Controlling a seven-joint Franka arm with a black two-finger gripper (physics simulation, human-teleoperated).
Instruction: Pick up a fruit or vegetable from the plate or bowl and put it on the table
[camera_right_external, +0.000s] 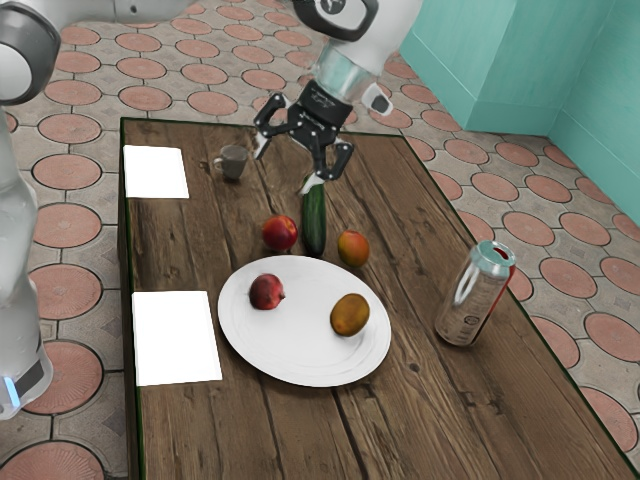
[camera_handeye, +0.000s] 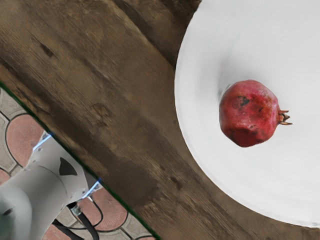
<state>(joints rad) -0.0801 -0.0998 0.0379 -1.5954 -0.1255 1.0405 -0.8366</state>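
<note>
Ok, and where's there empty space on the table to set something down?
The table is bare between the plate and the can, and below the plate in the exterior view. It's crowded just beyond the plate, where the cucumber lies between the red fruit and the mango.

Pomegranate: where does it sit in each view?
Exterior view: pomegranate on the plate, toward the exterior view's left, beside the brownish-yellow fruit.
Wrist view: pomegranate on the plate, inside its rim, crown pointing away from the nearest rim.
Shared landmark: the white plate.
</note>
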